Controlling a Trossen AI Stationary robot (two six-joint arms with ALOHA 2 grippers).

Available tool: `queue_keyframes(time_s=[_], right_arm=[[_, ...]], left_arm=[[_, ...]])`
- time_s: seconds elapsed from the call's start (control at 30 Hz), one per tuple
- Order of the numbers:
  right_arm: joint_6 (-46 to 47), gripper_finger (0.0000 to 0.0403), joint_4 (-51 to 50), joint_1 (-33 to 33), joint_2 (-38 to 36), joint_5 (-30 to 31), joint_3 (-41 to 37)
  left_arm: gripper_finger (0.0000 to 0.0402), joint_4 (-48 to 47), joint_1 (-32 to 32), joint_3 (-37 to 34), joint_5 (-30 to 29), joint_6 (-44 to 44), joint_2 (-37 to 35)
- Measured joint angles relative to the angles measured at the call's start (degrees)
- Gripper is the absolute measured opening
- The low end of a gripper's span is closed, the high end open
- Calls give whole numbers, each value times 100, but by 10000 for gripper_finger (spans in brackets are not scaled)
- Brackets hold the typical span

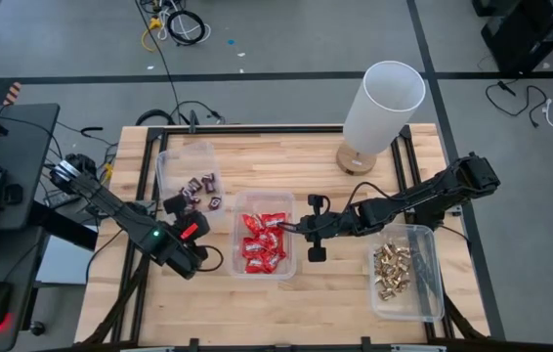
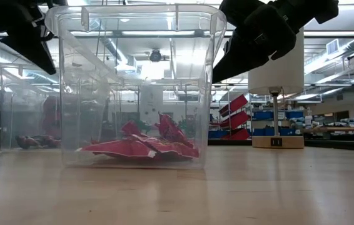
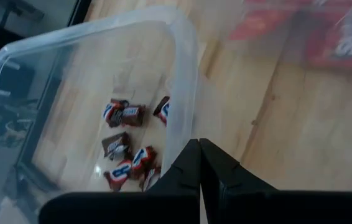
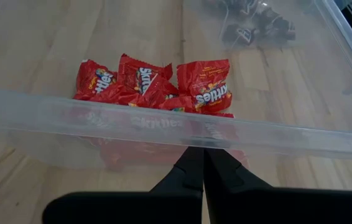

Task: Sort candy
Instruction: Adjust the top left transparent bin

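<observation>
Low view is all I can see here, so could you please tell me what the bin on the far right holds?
Observer: Gold-foil pieces, lying loose in the right bin.
Operator: Thank you. And the left bin?
Observer: The left bin holds a handful of dark mini bars.
Operator: Where is the right tool, please?
Observer: The right tool is shut, just outside the middle bin that holds the red packets, on the side facing the right bin.

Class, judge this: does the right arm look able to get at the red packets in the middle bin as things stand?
Probably yes. The right tool, shut, sits just outside the middle bin, whose top is open; only its near wall stands between the tool and the red packets, so it must lift over.
</observation>
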Motion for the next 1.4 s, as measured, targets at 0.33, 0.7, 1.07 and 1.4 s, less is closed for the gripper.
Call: queue_keyframes(time_s=[0.33,0.7,1.07,1.4], right_arm=[[2,0,17,0,0,2,0],[4,0,20,-5,0,1,0],[-1,0,23,-64,0,2,-1],[0,0,22,-64,0,2,0]], left_arm=[[0,-513,2,0,83,-360,0],[0,-1059,2,0,67,-827,0],[0,-1181,85,0,-284,-1100,0],[0,-1416,445,0,-290,-1100,0]])
